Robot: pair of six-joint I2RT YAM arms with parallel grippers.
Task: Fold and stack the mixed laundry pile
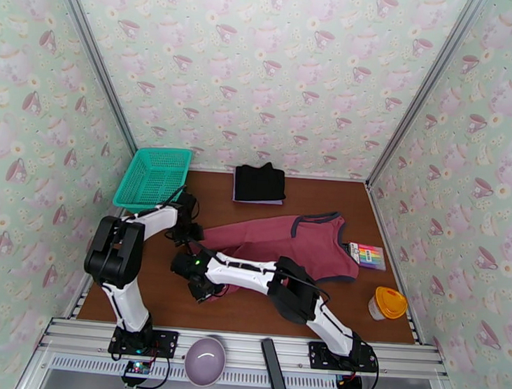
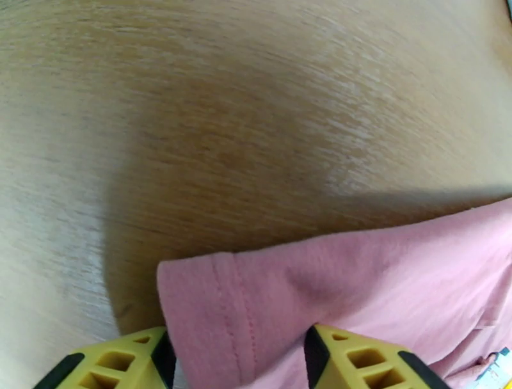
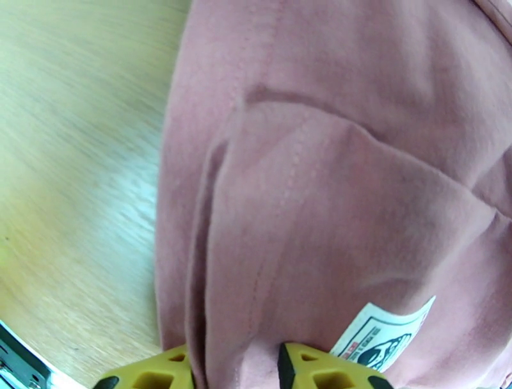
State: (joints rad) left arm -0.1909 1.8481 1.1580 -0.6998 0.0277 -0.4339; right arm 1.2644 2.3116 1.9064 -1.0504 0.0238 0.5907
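My right gripper (image 3: 233, 366) has jaws apart around the dusty-red top (image 1: 302, 240); my left gripper (image 2: 238, 349) straddles its hem, perhaps gripping, I cannot tell.

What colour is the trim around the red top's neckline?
Navy blue trim on the dusty-red top; it shows best in the top external view.

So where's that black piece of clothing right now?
In the overhead view, the black garment lies folded at the far edge of the table, near the middle, on a lavender cloth, with the teal basket to its left.
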